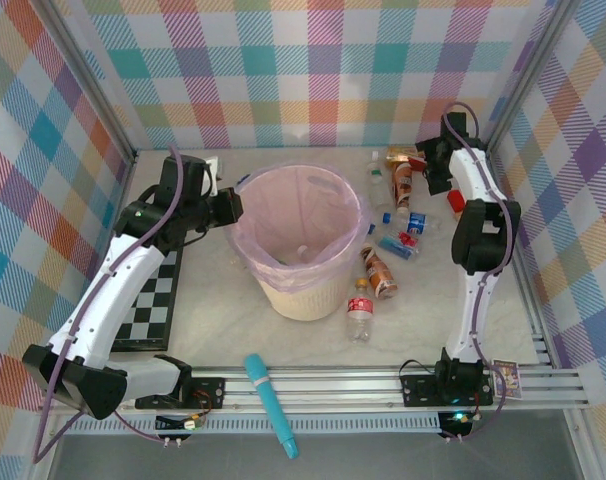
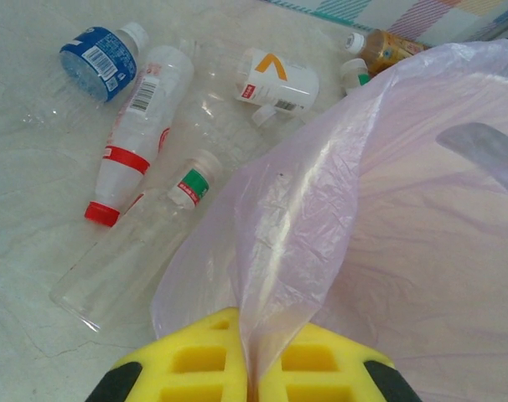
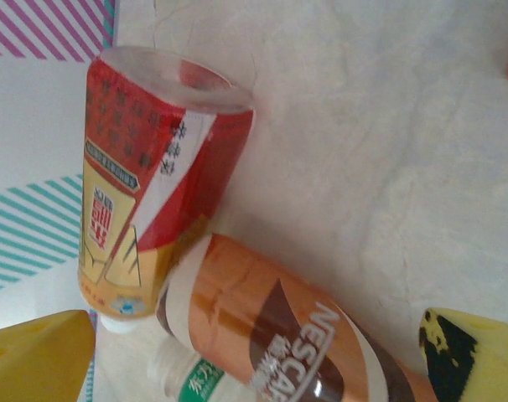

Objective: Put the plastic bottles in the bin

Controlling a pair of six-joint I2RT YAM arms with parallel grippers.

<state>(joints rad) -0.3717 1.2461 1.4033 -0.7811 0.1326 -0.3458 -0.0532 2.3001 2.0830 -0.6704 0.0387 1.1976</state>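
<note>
The cream bin (image 1: 303, 296) stands mid-table, lined with a pink bag (image 1: 245, 232). My left gripper (image 1: 228, 207) is at its left rim, shut on a fold of that bag (image 2: 321, 193), which is pinched between the yellow fingers (image 2: 195, 360). Several plastic bottles lie right of the bin: one red-capped (image 1: 359, 312), one orange-brown (image 1: 381, 273), one blue-labelled (image 1: 398, 244). My right gripper (image 1: 425, 170) hovers open at the back right. An orange-brown labelled bottle (image 3: 304, 335) lies between its fingers, beside a red-labelled one (image 3: 153, 167).
A chessboard (image 1: 148, 305) lies left of the bin. A long teal stick (image 1: 271, 400) rests over the front rail. A small red block (image 1: 455, 200) sits by the right arm. Checkered walls close in the back and sides.
</note>
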